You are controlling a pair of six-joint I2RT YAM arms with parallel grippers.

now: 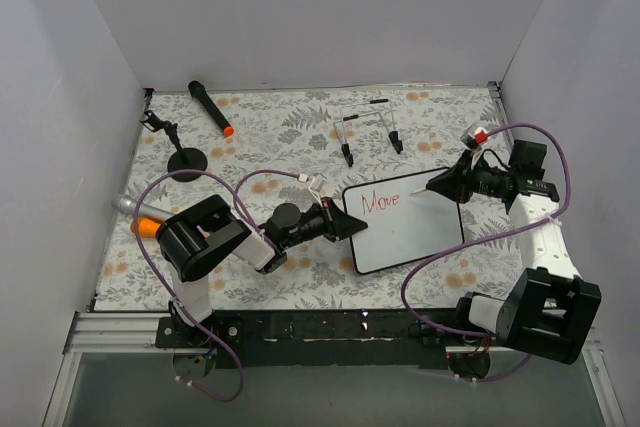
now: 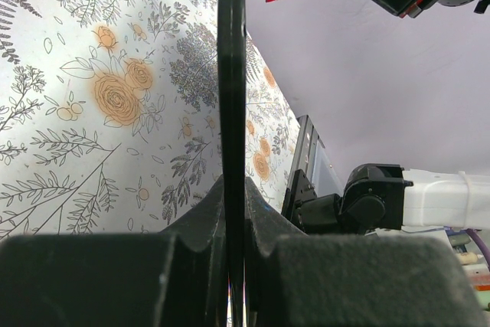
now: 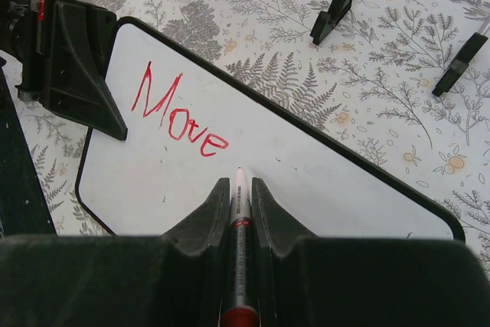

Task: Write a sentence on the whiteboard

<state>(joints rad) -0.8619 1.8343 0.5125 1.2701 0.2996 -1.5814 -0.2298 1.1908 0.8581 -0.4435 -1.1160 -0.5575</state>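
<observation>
The whiteboard [image 1: 410,237] is held up over the flower-patterned cloth [image 1: 270,127] of the bench, towards its near edge and between the two arms, with its long side slanting up to the right. The sentence [image 3: 180,116] is one red handwritten word, "Move", in the board's upper left corner. The left gripper [image 1: 350,225] is clamped shut on the board's left edge, its fingers [image 2: 207,220] pinching the thin black frame. The right gripper [image 3: 240,189] is closed around a red marker [image 3: 240,223] whose tip sits just after the "e"; whether it touches the surface cannot be told. Beyond the board is one thin wire stand [image 1: 345,137], well apart from it. A black stick with an orange tip [image 1: 211,107] lies near the back wall.
</observation>
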